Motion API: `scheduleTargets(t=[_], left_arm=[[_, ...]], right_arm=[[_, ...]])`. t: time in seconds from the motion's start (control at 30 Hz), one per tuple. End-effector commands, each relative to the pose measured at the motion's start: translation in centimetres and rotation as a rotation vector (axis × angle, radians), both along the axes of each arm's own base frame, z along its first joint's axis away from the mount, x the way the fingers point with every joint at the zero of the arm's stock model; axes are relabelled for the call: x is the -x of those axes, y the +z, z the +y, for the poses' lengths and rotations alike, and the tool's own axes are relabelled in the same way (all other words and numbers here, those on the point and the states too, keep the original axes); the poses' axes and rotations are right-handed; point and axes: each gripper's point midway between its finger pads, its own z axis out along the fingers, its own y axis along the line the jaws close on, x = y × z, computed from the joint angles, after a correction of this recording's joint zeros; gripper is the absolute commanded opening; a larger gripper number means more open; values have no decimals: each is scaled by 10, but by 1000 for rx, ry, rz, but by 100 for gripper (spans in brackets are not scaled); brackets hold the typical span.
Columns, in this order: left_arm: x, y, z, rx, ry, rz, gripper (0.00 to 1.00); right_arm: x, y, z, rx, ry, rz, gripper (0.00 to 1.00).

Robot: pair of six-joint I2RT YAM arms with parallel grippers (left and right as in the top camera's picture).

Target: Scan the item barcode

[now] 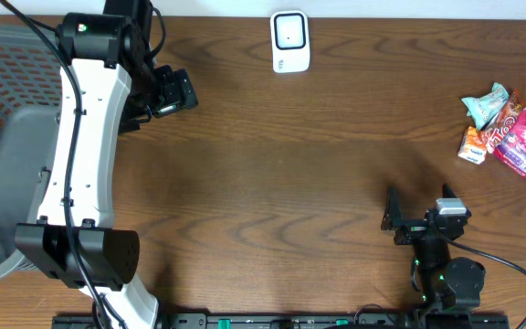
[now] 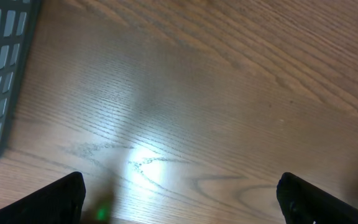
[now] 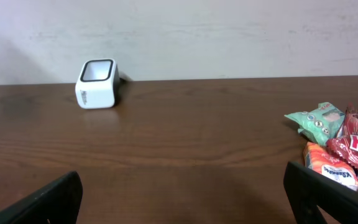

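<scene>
Black jaws stand wide on both our grippers, nothing held.

Our right gripper sits low with the snack packets ahead to its right and the white scanner far ahead to its left. Our left gripper hovers beside the grey basket. Overlapping wrappers risk a double pick or a hidden barcode.

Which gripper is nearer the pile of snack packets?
Right. The right gripper sits below and left of the snack packets, open and empty. The left gripper is far across the table, near the basket.
</scene>
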Motion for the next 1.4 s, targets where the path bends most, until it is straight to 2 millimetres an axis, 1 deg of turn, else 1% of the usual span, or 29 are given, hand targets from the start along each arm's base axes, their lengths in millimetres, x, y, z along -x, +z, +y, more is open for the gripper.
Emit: scheduleTargets(t=[0.0, 0.97, 1.07, 1.13, 1.27, 1.33, 1.37], left_arm=[[0, -2, 2, -7, 6, 11, 98], [0, -2, 2, -7, 6, 11, 98], [8, 4, 3, -4, 13, 11, 98], [19, 12, 3, -4, 20, 3, 98], [34, 30, 1, 7, 14, -98, 98], [42, 34, 1, 7, 10, -140, 98], [49, 34, 4, -2, 12, -163, 98]], right_arm=[[0, 1, -3, 19, -14, -7, 99], [0, 1, -3, 19, -14, -7, 99], [0, 1, -3, 19, -14, -7, 99], [0, 1, -3, 19, -14, -7, 99], [0, 1, -3, 19, -14, -7, 99], [0, 1, -3, 19, -14, -7, 99], [0, 1, -3, 19, -14, -7, 99]])
